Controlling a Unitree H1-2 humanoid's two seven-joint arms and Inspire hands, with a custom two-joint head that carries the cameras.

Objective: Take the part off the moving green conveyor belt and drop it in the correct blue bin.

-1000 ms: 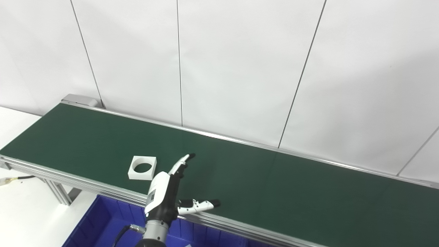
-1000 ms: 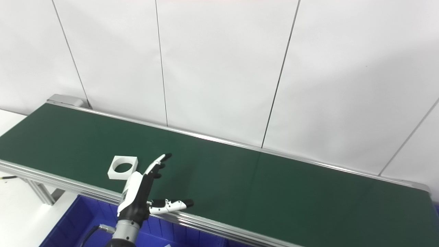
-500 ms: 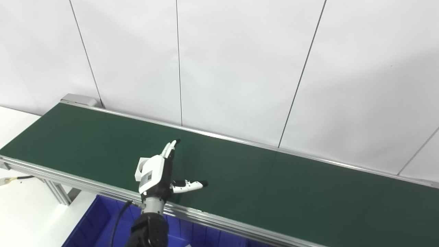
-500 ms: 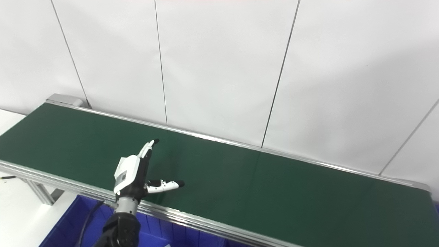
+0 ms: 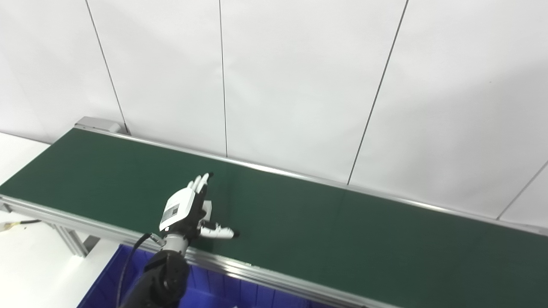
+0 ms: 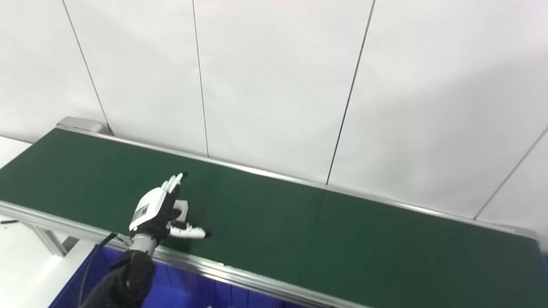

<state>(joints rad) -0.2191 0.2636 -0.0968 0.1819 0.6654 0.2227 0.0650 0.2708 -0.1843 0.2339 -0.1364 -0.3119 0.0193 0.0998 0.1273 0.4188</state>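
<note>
Hand over the white part on the green belt

The left hand is spread out flat, fingers straight and thumb out to the side. It hides most of the white part, which lies on the green belt near its front edge. A blue bin sits below that edge.

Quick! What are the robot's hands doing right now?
Left hand: open over the white part, not gripping it.
Right hand: not in view.
</note>
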